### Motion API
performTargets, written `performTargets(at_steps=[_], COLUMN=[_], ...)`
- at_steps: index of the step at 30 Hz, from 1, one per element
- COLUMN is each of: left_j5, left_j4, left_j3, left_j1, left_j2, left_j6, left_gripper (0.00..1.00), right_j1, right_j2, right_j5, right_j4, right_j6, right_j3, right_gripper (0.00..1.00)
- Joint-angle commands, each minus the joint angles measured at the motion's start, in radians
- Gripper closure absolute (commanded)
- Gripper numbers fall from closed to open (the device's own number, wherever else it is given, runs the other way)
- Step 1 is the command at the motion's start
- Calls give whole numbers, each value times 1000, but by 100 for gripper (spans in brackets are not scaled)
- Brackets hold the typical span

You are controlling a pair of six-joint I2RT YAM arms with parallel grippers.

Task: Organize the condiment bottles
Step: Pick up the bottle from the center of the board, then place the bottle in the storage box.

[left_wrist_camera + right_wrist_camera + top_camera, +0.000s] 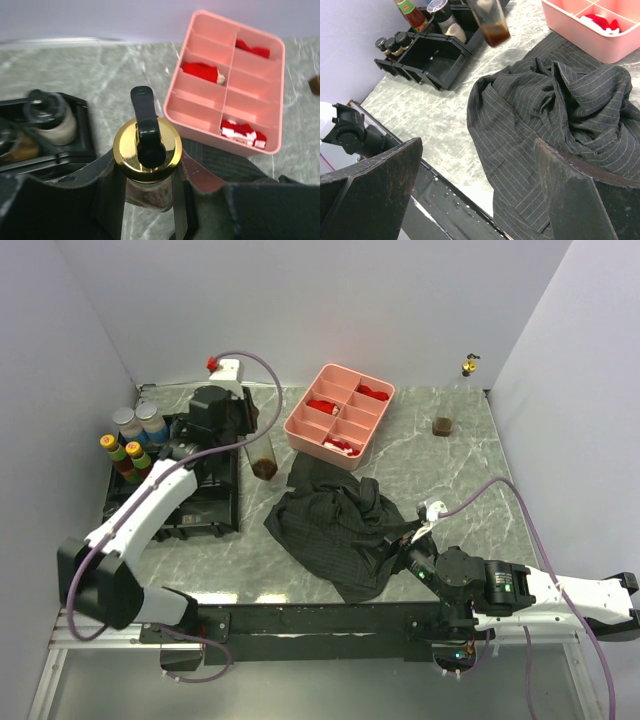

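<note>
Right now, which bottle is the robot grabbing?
The gold-capped bottle with the black spout, squeezed in the left end effector; the other bottles stand untouched.

Bright, even overhead light with soft shadows; glare on the gold-capped bottle (124, 150); the right wrist's near fingers (370, 195) look slightly soft.

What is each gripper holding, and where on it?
Left gripper grips the gold-capped bottle by its glass body just under the cap. Right gripper is open, empty.
</note>
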Motion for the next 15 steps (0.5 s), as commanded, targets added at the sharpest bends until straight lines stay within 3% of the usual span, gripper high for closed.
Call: performTargets(at_steps=[1,5,15], left_j5=[-129,-213,-385], left_j4=[30,-41,-24], left_j3=[31,5,-192], left_j1=[-4,-4,-4], left_j2=[-156,-242,-507], left_j6=[-26,-26,80], left_gripper=[99,99,99], right_j1=[6,6,6], right_j2=[-18,-21,-70], right_j5=[17,13,3], right_j4=[45,37,43], right_j6=[4,6,2], right_j3=[-16,-17,-39], right_gripper=[0,0,0])
